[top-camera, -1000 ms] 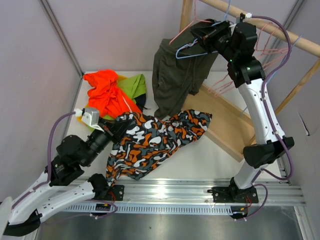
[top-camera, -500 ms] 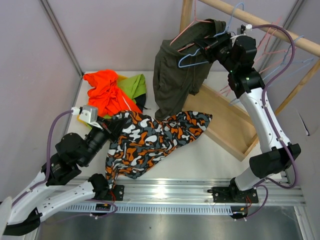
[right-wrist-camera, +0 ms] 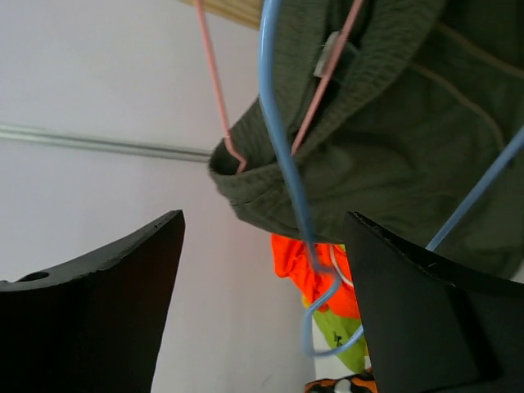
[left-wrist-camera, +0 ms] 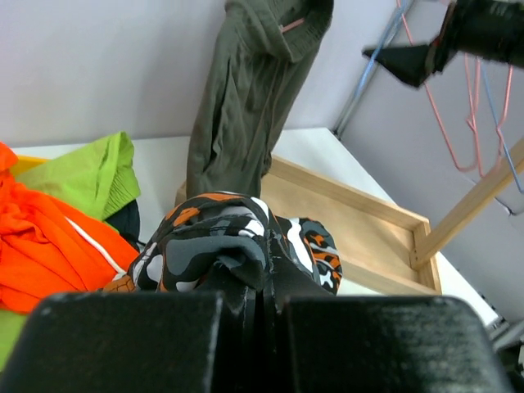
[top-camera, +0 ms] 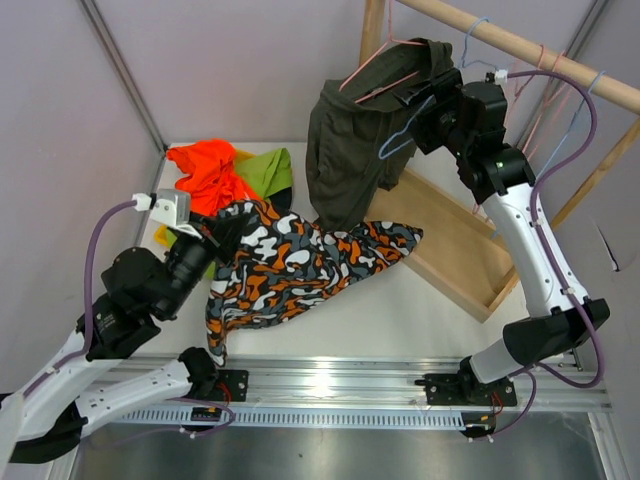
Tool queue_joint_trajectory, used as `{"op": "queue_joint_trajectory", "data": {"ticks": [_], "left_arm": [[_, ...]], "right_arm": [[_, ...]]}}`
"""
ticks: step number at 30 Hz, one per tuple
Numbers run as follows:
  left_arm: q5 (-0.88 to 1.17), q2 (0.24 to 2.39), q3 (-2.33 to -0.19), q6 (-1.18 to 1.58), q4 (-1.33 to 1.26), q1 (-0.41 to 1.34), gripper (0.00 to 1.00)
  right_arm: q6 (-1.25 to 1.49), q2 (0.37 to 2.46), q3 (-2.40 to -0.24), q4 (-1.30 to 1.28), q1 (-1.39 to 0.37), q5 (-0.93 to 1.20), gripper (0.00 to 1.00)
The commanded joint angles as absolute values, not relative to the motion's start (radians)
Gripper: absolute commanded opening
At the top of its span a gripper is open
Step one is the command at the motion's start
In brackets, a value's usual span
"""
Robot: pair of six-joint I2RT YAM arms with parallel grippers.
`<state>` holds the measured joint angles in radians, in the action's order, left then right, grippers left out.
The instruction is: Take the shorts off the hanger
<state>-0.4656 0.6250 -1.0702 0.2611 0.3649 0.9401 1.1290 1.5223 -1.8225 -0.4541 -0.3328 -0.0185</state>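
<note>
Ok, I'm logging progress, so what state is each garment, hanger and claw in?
left claw, shut on the camouflage shorts.
right claw, open.
camouflage shorts, off any hanger, lying partly on the table.
dark olive shorts, hanging on the pink hanger.
blue hanger, bare, between the right claw's fingers.
orange shorts, heaped on the table.
lime green shorts, crumpled beside the orange shorts.

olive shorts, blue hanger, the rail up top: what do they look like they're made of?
Olive shorts: soft woven cloth, matte; it creases and hangs limp.
Blue hanger: thin smooth rod with a slight sheen, probably coated wire or plastic; the look doesn't settle which.
Rail: round bar of bare pale wood, with no paint visible.
</note>
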Motion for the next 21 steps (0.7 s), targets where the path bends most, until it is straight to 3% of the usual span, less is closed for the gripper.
{"op": "queue_joint_trajectory", "data": {"ticks": [1, 12, 16, 21], "left_arm": [[-0.521, 0.646, -1.140, 0.219, 0.333, 0.943, 0.00], [-0.701, 0.831, -1.400, 0.003, 0.397, 0.898, 0.00], [-0.495, 0.922, -1.505, 0.021, 0.411, 0.615, 0.00], [-0.387, 1.121, -1.698, 0.054, 0.445, 0.383, 0.00]], "right_arm": [[1.101, 1.482, -1.865, -0.592, -0.339, -0.127, 0.87], [0.963, 1.376, -1.910, -0.706, -0.452, -0.408, 0.89], [0.922, 1.290, -1.876, -0.673, -0.521, -0.506, 0.89], [0.879, 1.230, -1.868, -0.698, -0.531, -0.561, 0.91]]}}
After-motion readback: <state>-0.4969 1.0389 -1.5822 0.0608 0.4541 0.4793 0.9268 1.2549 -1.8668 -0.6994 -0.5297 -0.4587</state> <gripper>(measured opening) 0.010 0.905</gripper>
